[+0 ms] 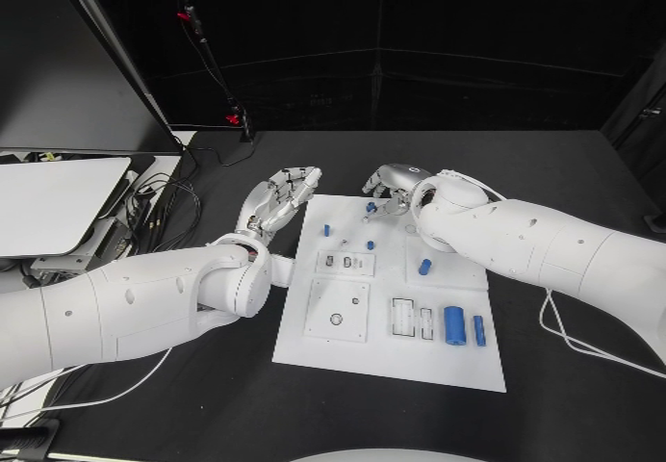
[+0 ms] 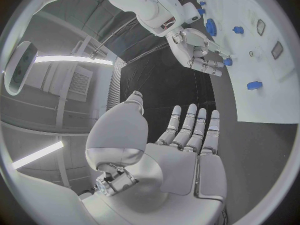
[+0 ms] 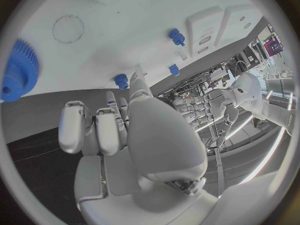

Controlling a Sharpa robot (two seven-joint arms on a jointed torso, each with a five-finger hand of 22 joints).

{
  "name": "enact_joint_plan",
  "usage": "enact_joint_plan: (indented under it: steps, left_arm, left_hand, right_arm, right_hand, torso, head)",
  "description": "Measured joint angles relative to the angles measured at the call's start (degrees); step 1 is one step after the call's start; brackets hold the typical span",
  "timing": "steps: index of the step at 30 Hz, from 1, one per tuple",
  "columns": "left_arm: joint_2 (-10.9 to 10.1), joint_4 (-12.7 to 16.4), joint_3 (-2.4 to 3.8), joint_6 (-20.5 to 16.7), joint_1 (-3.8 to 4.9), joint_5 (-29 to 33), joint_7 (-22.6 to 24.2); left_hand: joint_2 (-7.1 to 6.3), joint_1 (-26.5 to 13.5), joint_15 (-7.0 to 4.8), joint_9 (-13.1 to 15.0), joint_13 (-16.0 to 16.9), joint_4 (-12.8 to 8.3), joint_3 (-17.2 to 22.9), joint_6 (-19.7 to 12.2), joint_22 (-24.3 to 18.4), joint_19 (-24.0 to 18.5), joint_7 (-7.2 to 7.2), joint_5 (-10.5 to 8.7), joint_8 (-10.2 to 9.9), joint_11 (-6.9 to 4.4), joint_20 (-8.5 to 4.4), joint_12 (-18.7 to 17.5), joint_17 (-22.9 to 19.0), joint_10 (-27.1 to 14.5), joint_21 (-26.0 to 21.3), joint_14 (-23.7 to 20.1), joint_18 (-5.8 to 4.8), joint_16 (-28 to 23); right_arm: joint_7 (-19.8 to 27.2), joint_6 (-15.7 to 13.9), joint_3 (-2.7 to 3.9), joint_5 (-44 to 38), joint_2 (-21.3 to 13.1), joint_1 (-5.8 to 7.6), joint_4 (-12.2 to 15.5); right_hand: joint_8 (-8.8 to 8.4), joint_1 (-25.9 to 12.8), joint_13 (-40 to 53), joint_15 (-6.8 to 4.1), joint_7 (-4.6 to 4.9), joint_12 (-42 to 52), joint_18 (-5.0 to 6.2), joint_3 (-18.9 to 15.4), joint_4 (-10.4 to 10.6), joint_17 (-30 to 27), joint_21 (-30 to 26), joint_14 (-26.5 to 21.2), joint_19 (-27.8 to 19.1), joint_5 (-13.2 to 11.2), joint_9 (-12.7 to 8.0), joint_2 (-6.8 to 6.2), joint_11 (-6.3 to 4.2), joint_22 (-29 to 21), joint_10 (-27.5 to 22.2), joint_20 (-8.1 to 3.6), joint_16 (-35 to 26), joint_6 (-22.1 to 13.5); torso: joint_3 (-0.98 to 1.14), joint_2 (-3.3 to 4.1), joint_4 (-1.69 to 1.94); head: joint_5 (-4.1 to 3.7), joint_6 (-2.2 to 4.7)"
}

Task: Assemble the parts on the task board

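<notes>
Head view: one white board (image 1: 402,361), flat and rectangular with a matte face, lies in the middle of the black worktop (image 1: 555,164). Six small blue parts show on it. Two are long smooth cylinders standing side by side at the board's near right: a thick cylinder (image 1: 454,323) and a thin rod (image 1: 479,330). A short peg (image 1: 424,267) lies toward the middle right, and a small stud (image 1: 326,230) sits near the board's left edge. A tiny piece (image 1: 371,243) is just right of that stud, and another small piece (image 1: 371,206) is at the far edge. Raised white blocks with slots and round holes take up the board's left and middle, among them a square block with a ring-shaped hole (image 1: 338,311).

Left hand (image 1: 282,202) hovers off the board's far left corner, its silver fingers straight and apart, holding nothing. The left wrist view shows the same flat, empty palm (image 2: 187,155).

Right hand (image 1: 396,189) is over the board's far edge with its fingers curled down. I cannot tell whether it holds anything. In the right wrist view a toothed blue gear (image 3: 15,70) lies on the board, with three small blue studs beyond the fingertips (image 3: 115,105).
</notes>
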Motion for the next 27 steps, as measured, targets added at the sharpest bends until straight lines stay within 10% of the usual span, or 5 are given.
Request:
enact_joint_plan:
  steps: [2, 12, 20, 23, 27]
  left_arm:
    - [0.0, 0.0, 0.00, 0.0, 0.00, 0.0, 0.0]
    - [-0.6, 0.0, 0.00, 0.0, 0.00, 0.0, 0.0]
    - [-0.5, -0.1, 0.00, 0.1, 0.00, 0.0, 0.0]
    - [-0.4, -0.2, -0.01, 0.1, 0.00, 0.0, 0.0]
    - [-0.2, -0.3, -0.01, 0.1, 0.00, 0.0, 0.0]
  left_hand:
    - [0.00, 0.0, 0.00, 0.0, 0.0, 0.0, 0.0, 0.0, 0.0, 0.0, 0.00, 0.00, 0.0, 0.00, 0.00, 0.0, 0.0, 0.0, 0.0, 0.0, 0.00, 0.0]
    - [0.00, 0.0, 0.00, 0.0, 0.0, 0.0, 0.0, 0.0, 0.0, 0.0, 0.00, 0.00, 0.0, 0.00, 0.00, 0.0, 0.0, 0.0, 0.0, 0.0, -0.01, 0.0]
    - [0.37, 0.4, 0.00, -0.1, 0.0, 0.0, 0.0, 0.0, 0.0, 0.0, 0.00, 0.17, 0.0, 0.00, 0.00, 0.0, 0.0, 0.0, 0.0, 0.0, -0.02, 0.2]
    - [0.37, 0.4, 0.00, -0.1, 0.0, 0.0, 0.0, 0.0, 0.0, 0.0, 0.00, 0.22, 0.2, 0.00, 0.00, 0.3, 0.0, 0.0, 0.0, 0.0, -0.02, 0.2]
    - [0.37, 0.4, 0.00, -0.1, 0.0, 0.0, 0.0, 0.0, 0.0, 0.0, 0.00, 0.22, 0.2, 0.00, 0.00, 0.3, 0.0, 0.0, 0.2, 0.0, -0.02, 0.2]
  right_arm:
    - [0.7, -2.0, -0.01, 0.6, -1.1, -0.03, 1.3]
    - [11.4, -12.7, -0.01, 18.7, -14.8, 0.27, 15.2]
    - [20.7, -12.1, 0.02, 34.2, -24.8, 1.34, 22.6]
    - [21.7, -11.5, -0.01, 35.9, -26.2, 1.39, 22.8]
    - [21.9, -10.7, -0.05, 36.1, -27.1, 1.43, 22.3]
  right_hand:
    - [0.00, -1.4, 0.1, 0.00, 0.19, 0.8, 0.00, 2.6, 0.1, -0.5, -0.2, 0.0, 0.0, 0.0, 0.1, -1.35, 0.00, -0.2, 0.0, 0.00, -0.3, -0.9]
    - [1.19, -4.7, 1.3, -0.98, 3.88, 6.0, 1.84, 4.4, -0.5, -8.9, -4.6, -2.4, -4.7, 0.3, 0.7, 0.63, -1.87, -6.9, 5.4, -1.01, -4.3, 2.7]
    - [2.67, -9.7, 8.5, -3.21, 1.59, 18.0, 4.55, 0.7, -0.6, -27.6, -16.9, -12.7, -17.5, 0.3, 1.1, 1.13, -4.99, -21.8, 11.3, -3.00, -14.7, 4.8]
    - [2.73, -12.5, 23.1, -3.47, -0.36, 36.2, 5.81, -2.3, 0.1, -31.1, -24.9, -19.1, -25.2, 0.4, 1.1, 1.51, -5.19, -29.3, 3.3, -2.99, -17.3, 2.0]
    - [6.75, -16.5, 57.3, -2.03, -2.89, 69.4, 6.25, -5.5, -0.9, -11.5, -26.6, -16.7, -29.6, 3.3, 1.7, 3.52, -4.92, -28.7, 4.9, -3.07, -5.9, -2.8]
  torso:
    - [0.01, 0.01, 0.00]
    - [-0.05, -0.12, -0.11]
    - [-0.13, -0.19, -0.23]
    - [-0.13, -0.19, -0.24]
    - [-0.12, -0.19, -0.18]
  head:
    - [-0.05, 0.10]
    - [-1.46, 1.35]
    - [-3.28, 2.21]
    - [-4.03, 2.35]
    - [-4.94, 2.46]
